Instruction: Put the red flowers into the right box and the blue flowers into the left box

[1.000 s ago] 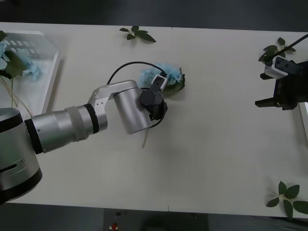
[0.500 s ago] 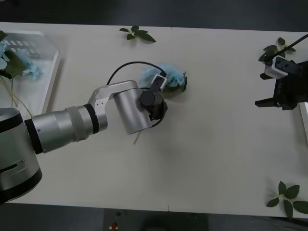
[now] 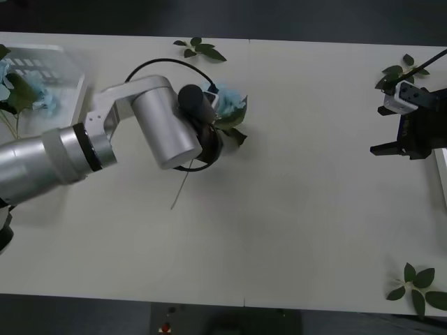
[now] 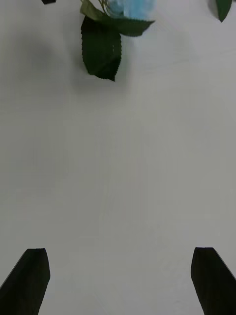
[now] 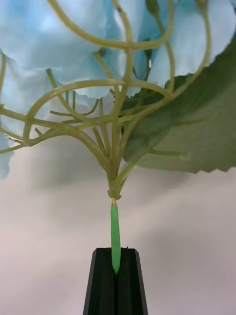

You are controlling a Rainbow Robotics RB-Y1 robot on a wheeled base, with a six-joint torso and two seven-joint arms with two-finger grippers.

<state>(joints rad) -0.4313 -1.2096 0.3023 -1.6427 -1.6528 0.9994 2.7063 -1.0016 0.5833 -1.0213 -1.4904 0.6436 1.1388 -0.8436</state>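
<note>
My left gripper (image 5: 116, 253) is shut on the green stem of a blue flower (image 5: 64, 44), just below its pale-blue cluster and large leaf (image 5: 196, 133). In the front view that blue flower (image 3: 227, 98) sits at the left arm's wrist over the table's middle-left, its thin stem (image 3: 179, 192) trailing toward the front. The left box (image 3: 73, 98) stands at the far left with blue flowers (image 3: 43, 101) inside. At the far right, my right gripper (image 4: 120, 250) hangs open with nothing in it, beside the right box's rim (image 3: 443, 178). The red flowers are out of view.
Loose green leaf sprigs lie at the back middle (image 3: 200, 49), the back right (image 3: 401, 70) and the front right corner (image 3: 419, 286). The white table (image 3: 307, 209) is bare between the two arms.
The left arm has swung left and toward the back with the blue flower held in its gripper. The flower's stem now trails off the table surface. The right arm has not moved.
</note>
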